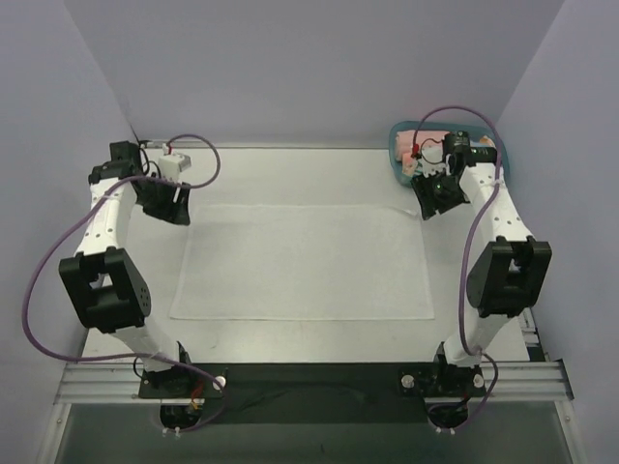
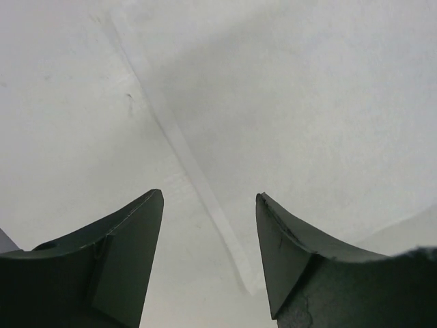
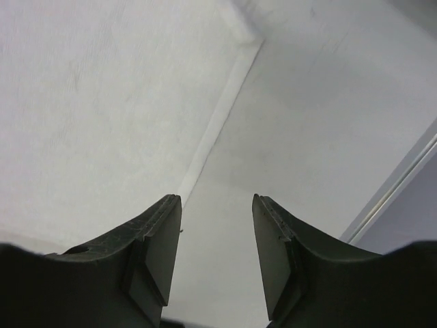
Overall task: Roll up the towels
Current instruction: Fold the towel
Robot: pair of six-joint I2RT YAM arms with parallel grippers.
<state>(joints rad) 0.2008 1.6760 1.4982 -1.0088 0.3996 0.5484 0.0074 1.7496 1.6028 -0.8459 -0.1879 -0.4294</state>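
White table, one towel spread flat

The table (image 1: pixel 290 174) is a pale, matt surface enclosed by plain walls at the back and both sides. A white towel (image 1: pixel 305 261) lies open and flat across its middle as a wide rectangle, with its long edges running left to right and bare table showing all round it. In the left wrist view a hemmed edge of the towel (image 2: pixel 307 102) crosses the table (image 2: pixel 54 137) diagonally. In the right wrist view a hemmed corner of the towel (image 3: pixel 102 102) lies flat on the table (image 3: pixel 307 137). A blue tray (image 1: pixel 397 153) sits in the far right corner, close to the towel and partly hidden
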